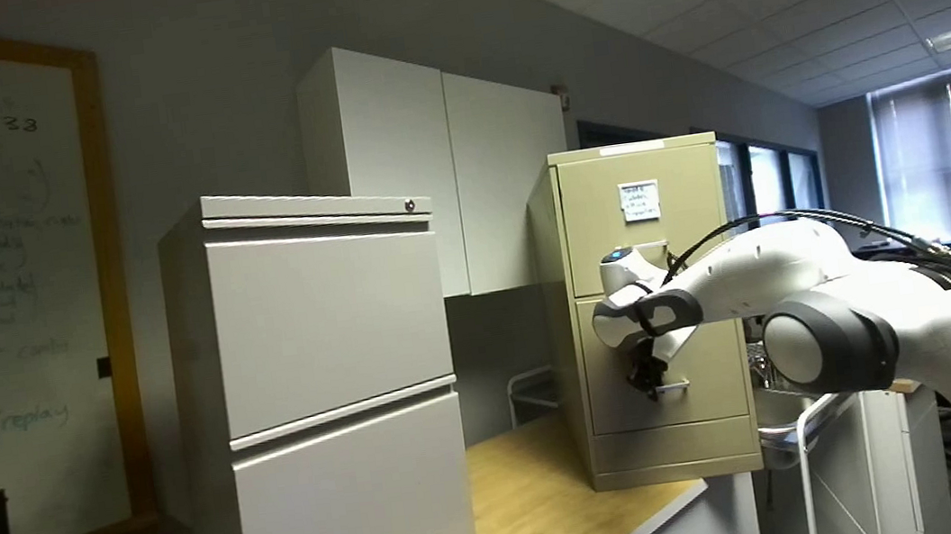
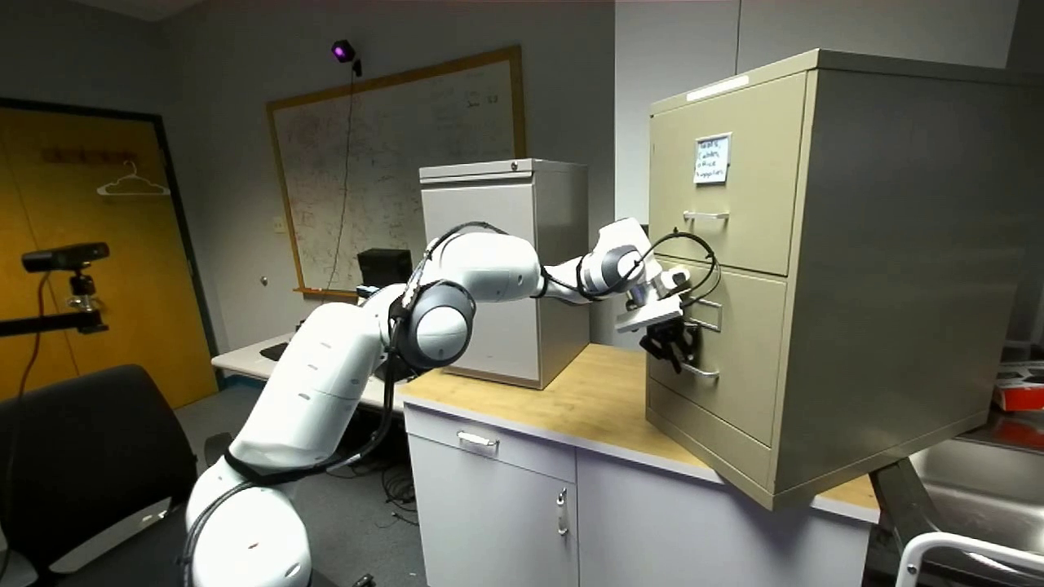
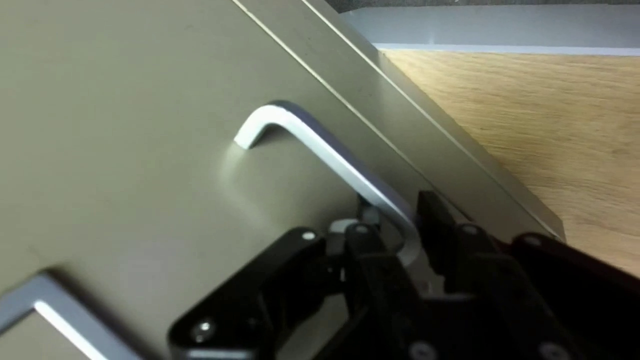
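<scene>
A long pale counter with a light wooden top (image 2: pixel 603 391) runs through both exterior views. On the wall hangs a wood-framed whiteboard (image 2: pixel 391 163); most of its writing is too faint to read, and its left side is cut off in an exterior view. A tan metal filing cabinet with two drawers (image 2: pixel 856 277) stands on the counter. A white robot arm with dark grey joints (image 2: pixel 326 391) reaches toward it; the arm's base is out of frame. On the same counter, apart from the tan one, stands a pale grey metal cabinet (image 1: pixel 328 321), partly covered by the arm in an exterior view.

The tan cabinet's lower drawer front (image 2: pixel 746 342) fills much of the wrist view. A black two-finger gripper (image 3: pixel 395 207) is tilted against it, its inner parts dark and blurred. A grey metal label holder (image 3: pixel 75 312) on that drawer is cut off at the wrist view's lower left.

Smallest is a silver bar handle, bent at both ends (image 3: pixel 332 156), near the drawer's bottom edge. The jaws are drawn close together on it toward one end, still closing around the bar: one of the black fingers (image 3: pixel 440 230) lies outside it, its partner inside the loop. Any contact of the pads is hidden.
</scene>
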Tool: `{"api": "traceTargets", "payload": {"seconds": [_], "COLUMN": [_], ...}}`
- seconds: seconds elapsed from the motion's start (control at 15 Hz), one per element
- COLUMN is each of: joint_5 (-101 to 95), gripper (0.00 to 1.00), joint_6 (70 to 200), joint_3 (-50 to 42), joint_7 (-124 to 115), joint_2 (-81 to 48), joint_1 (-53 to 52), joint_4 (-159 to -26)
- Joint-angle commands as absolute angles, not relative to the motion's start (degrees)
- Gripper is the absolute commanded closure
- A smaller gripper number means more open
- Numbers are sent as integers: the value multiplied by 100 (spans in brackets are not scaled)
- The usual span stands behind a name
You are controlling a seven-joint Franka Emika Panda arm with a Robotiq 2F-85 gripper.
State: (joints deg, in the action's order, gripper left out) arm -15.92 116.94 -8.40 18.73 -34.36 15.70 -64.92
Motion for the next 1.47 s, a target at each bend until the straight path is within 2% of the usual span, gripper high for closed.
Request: {"api": "traceTargets", "payload": {"seconds": [0.0,1.4], "joint_5": [-1242,-1627], "gripper": [92,95], "joint_6": [11137,12041], "joint_3": [-552,-613], "joint_7": [2187,1987], "joint_2": [-3233,-1429], "joint_1": [1507,1065], "joint_4": [-6786,-9573]}}
